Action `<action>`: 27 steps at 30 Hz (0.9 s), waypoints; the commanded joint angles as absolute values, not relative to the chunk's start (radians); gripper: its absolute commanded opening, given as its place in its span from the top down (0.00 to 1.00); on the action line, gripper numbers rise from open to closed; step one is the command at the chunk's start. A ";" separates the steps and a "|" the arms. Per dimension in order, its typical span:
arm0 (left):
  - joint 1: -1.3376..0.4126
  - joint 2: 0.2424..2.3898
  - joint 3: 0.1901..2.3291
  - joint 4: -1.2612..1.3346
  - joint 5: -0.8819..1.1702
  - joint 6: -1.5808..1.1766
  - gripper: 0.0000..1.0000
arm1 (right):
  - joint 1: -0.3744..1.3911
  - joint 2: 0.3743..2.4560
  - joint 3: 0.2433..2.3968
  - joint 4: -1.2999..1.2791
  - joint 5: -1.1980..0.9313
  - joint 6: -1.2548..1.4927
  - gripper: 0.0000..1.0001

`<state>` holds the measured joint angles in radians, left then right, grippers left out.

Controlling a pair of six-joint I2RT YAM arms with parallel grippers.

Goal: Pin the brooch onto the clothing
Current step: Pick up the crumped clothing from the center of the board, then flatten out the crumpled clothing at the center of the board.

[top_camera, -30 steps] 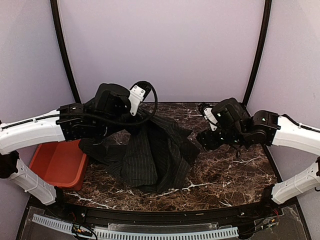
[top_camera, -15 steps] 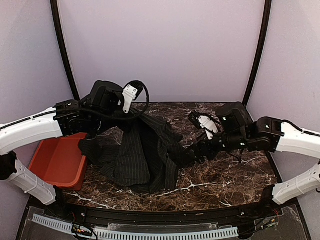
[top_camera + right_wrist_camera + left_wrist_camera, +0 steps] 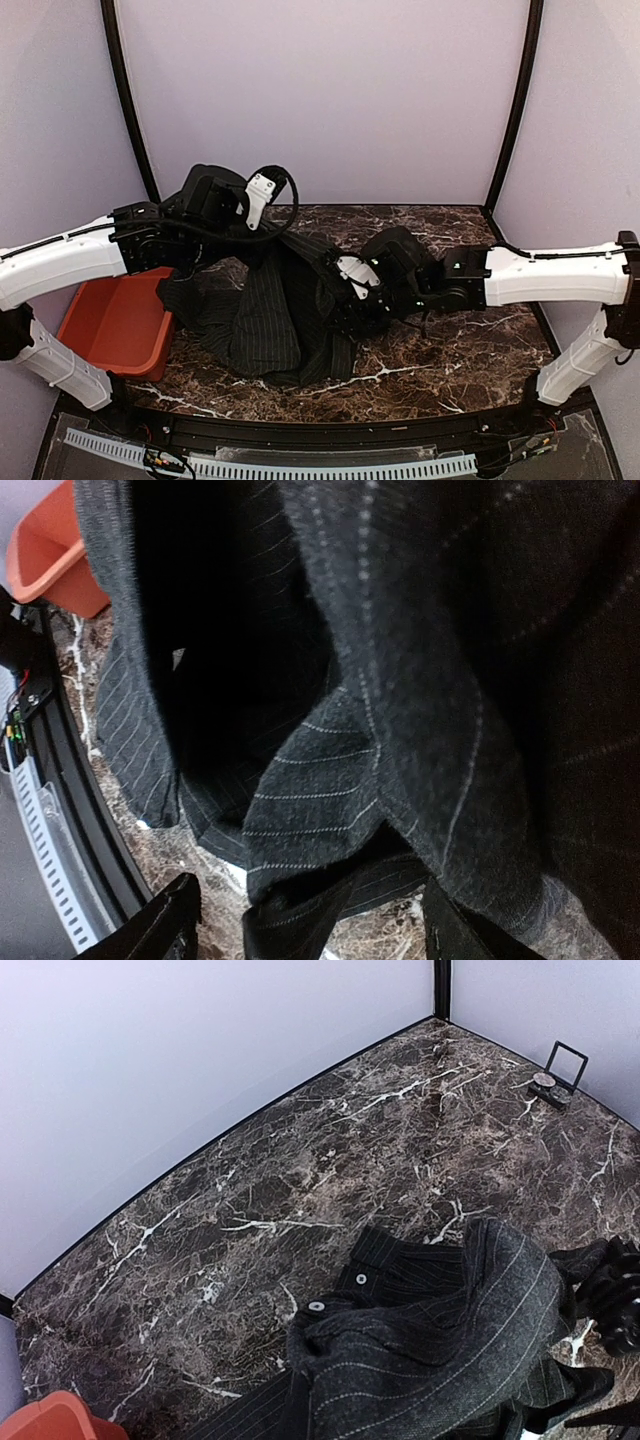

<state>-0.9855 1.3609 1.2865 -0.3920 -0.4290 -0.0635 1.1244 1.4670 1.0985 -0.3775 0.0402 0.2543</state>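
The clothing (image 3: 290,310), a dark pinstriped shirt, lies heaped mid-table with its upper part lifted. My left gripper (image 3: 262,240) holds that raised part. Its jaws are buried in bunched cloth in the left wrist view, where two white buttons (image 3: 317,1306) show. My right gripper (image 3: 345,305) is at the shirt's right edge, well above the table. In the right wrist view it (image 3: 310,900) is open wide, with a folded hem (image 3: 320,810) hanging between the fingers (image 3: 170,925). A small round piece (image 3: 545,1080), perhaps the brooch, lies by a little black frame at the far right.
A red bin (image 3: 115,325) stands at the table's left edge, also showing in the right wrist view (image 3: 45,550). The marble table (image 3: 470,345) is walled by lilac panels. A black front rail (image 3: 60,780) runs along the near edge.
My right arm has swung left from beside the shirt to its right edge, jaws now around the hem. My left arm shifted slightly back-left early on, still holding the shirt up.
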 commanded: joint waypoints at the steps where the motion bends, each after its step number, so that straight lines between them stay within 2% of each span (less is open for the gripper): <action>1: -0.978 1.325 1.259 -0.390 -0.414 -0.077 0.99 | 1.129 1.518 1.168 -0.346 0.180 0.297 0.30; 4: -0.978 1.319 1.255 -0.387 -0.409 -0.077 0.99 | 1.129 1.564 1.196 -0.345 0.203 0.293 0.42; 5: -0.977 1.318 1.253 -0.385 -0.408 -0.077 0.99 | 1.129 1.576 1.207 -0.346 0.214 0.290 0.55; 6: -0.976 1.316 1.252 -0.384 -0.408 -0.075 0.99 | 1.129 1.587 1.215 -0.350 0.225 0.286 0.74; 8: -0.968 1.313 1.256 -0.385 -0.408 -0.072 0.99 | 1.124 1.594 1.224 -0.364 0.247 0.275 1.00; 12: -0.895 1.309 1.348 -0.421 -0.367 -0.056 0.99 | 1.061 1.516 1.213 -0.407 0.317 0.254 1.00; 16: -0.780 1.346 1.548 -0.477 -0.256 -0.011 0.99 | 0.888 1.377 1.245 -0.391 0.314 0.147 1.00; 19: -0.703 1.423 1.712 -0.536 -0.106 0.045 0.99 | 0.779 1.350 1.356 -0.373 0.289 0.034 1.00; 23: -0.647 1.546 2.012 -0.635 0.071 0.100 0.99 | 0.722 1.400 1.564 -0.392 0.310 -0.106 1.00; 27: -0.617 1.568 2.100 -0.638 0.170 0.083 0.99 | 0.709 1.407 1.677 -0.420 0.387 -0.149 1.00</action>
<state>-0.6376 1.5570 2.0407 -0.5697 0.0097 0.0578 0.7181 1.3956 1.6150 -0.3935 0.3061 -0.0471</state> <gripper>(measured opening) 0.010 0.006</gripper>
